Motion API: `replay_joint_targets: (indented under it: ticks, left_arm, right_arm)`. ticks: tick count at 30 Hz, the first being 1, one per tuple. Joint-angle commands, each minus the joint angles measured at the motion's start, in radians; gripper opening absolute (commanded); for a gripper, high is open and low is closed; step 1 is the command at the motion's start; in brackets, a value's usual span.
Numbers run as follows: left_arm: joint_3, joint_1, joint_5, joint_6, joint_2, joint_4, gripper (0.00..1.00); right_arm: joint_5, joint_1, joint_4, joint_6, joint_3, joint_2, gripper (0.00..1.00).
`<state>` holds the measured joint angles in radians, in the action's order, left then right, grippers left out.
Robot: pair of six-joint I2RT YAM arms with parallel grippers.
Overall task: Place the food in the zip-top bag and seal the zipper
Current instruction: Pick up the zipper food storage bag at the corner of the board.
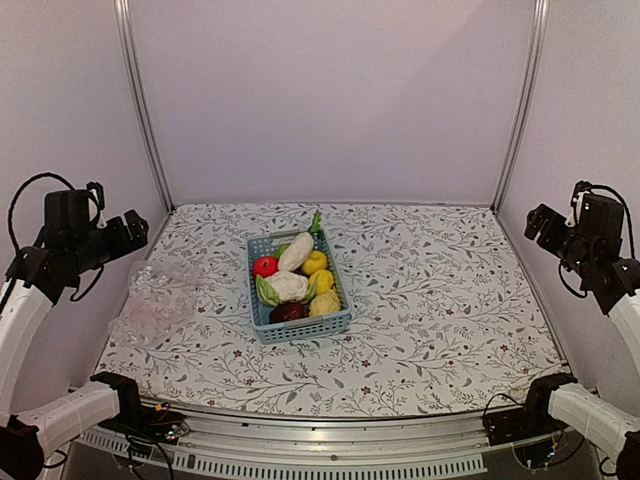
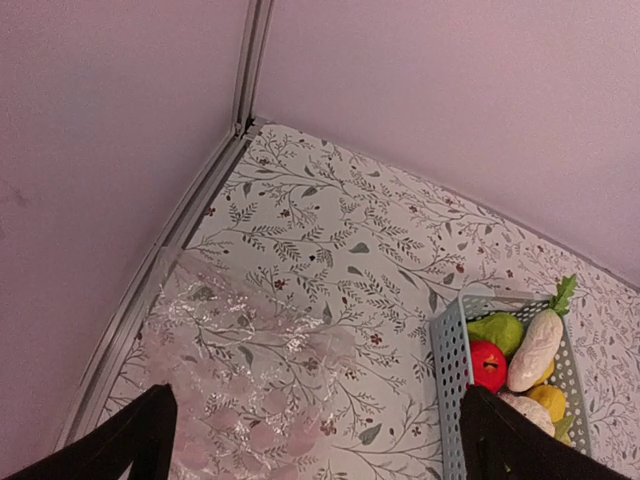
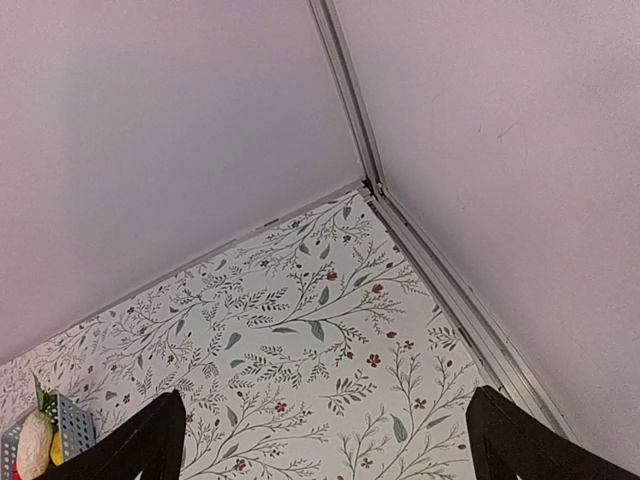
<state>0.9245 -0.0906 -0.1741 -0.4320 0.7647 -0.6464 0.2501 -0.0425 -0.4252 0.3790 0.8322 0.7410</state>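
zip-top bag (image 1: 158, 300) flat, long axis near–far by left edge | food (image 1: 290, 286) in basket (image 1: 300, 330) | left gripper (image 2: 318, 440), right gripper (image 3: 330, 445) released — empty

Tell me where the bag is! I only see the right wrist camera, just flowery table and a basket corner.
Observer: The zip-top bag lies crumpled left of the blue basket, not touching it.
Operator: Is any food inside it?
Observer: No. All the food I can see sits in the basket.
Operator: Is the left hand holding anything?
Observer: No. The left gripper hangs open above the bag, empty.
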Motion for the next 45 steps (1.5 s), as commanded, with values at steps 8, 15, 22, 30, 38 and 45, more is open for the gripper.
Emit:
replay_joint_targets:
  ticks: [8, 15, 22, 30, 38, 45]
  left_arm:
    - [0.054, -0.006, 0.027, 0.050, 0.087, -0.100, 1.00]
    - [-0.103, 0.019, -0.001, -0.152, 0.127, -0.054, 1.00]
    - [-0.303, 0.125, 0.032, -0.258, 0.231, 0.084, 1.00]
    - [-0.356, 0.156, -0.155, -0.345, 0.198, 0.057, 1.00]
    - [-0.374, 0.247, -0.246, -0.408, 0.020, -0.045, 1.00]
    - [-0.460, 0.479, -0.044, -0.377, -0.013, 0.013, 1.00]
  right_arm:
    - [-0.077, 0.004, -0.105, -0.002, 0.013, -0.072, 0.99]
    - [-0.185, 0.004, -0.144, 0.050, 0.041, -0.015, 0.99]
    - [-0.283, 0.005, -0.149, 0.056, 0.038, 0.000, 0.99]
    - [-0.374, 0.004, -0.174, 0.036, 0.055, 0.049, 0.99]
    - [-0.414, 0.004, -0.168, 0.027, 0.057, 0.092, 0.99]
    - [-0.432, 0.004, -0.167, 0.022, 0.058, 0.116, 0.99]
